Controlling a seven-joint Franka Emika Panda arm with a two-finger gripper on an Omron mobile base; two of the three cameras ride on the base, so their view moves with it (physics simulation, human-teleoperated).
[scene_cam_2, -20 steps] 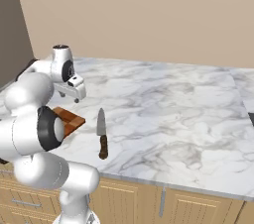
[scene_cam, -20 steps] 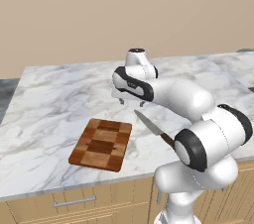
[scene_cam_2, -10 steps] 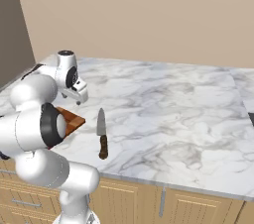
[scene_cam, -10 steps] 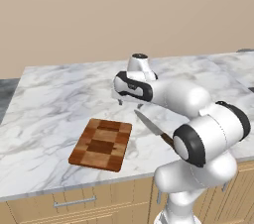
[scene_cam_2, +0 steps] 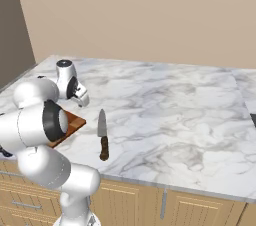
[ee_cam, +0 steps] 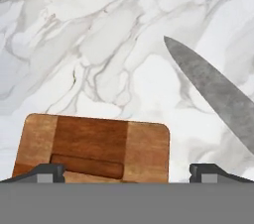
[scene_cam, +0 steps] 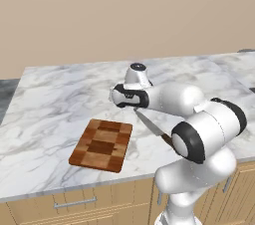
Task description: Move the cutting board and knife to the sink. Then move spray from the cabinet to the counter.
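Hand view: gripper (ee_cam: 127,173) spread wide with nothing between the tips, hanging by the far end of the board (ee_cam: 94,146), with the knife (ee_cam: 213,89) blade lying on the marble just beside it, apart from the board. From the left base view the board (scene_cam: 102,144) lies flat near the front edge of the counter (scene_cam: 55,99), knife (scene_cam: 152,125) to its right, partly behind the arm. Right base view shows the knife (scene_cam_2: 103,135) whole, handle toward the counter edge, and a corner of the board (scene_cam_2: 70,122) poking out past the arm.
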